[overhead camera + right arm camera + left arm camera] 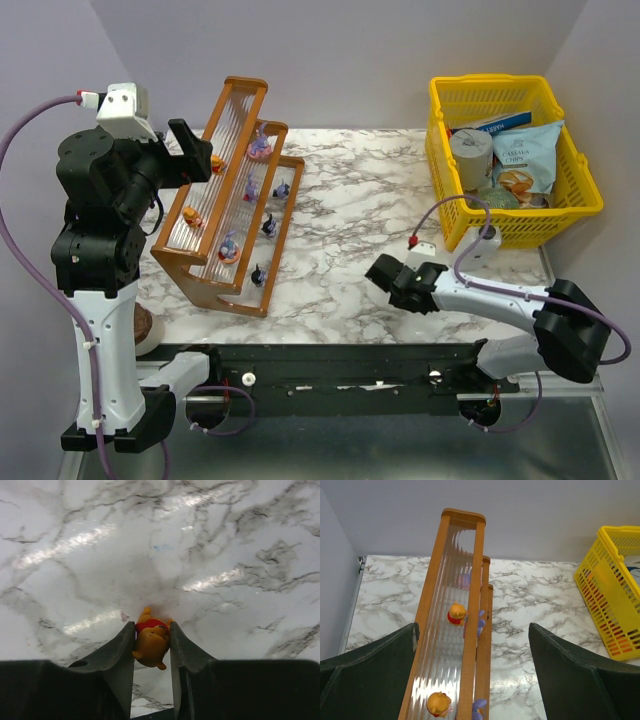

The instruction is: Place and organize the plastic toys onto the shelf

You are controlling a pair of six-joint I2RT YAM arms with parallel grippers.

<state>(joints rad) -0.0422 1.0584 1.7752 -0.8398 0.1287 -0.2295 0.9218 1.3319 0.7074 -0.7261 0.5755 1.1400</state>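
Observation:
The shelf point(214, 289) stands at the left of the marble table, a stepped wooden rack with clear ribbed tiers. Orange toys point(192, 217), purple toys point(259, 147) and dark navy toys point(269, 226) sit along its tiers. My left gripper point(195, 150) hovers open above the top tier; its wrist view shows two orange figurines point(456, 614) on that tier between the wide fingers point(380, 655). My right gripper point(380, 270) is low over the table's middle. In its wrist view both fingers point(125, 645) press an orange bear toy point(151, 642) with a red shirt.
A yellow mesh basket point(580, 200) at the back right holds a can point(470, 155) and snack packets point(525, 155). A white bottle point(485, 243) stands in front of it. A brown object point(146, 325) lies near the left arm's base.

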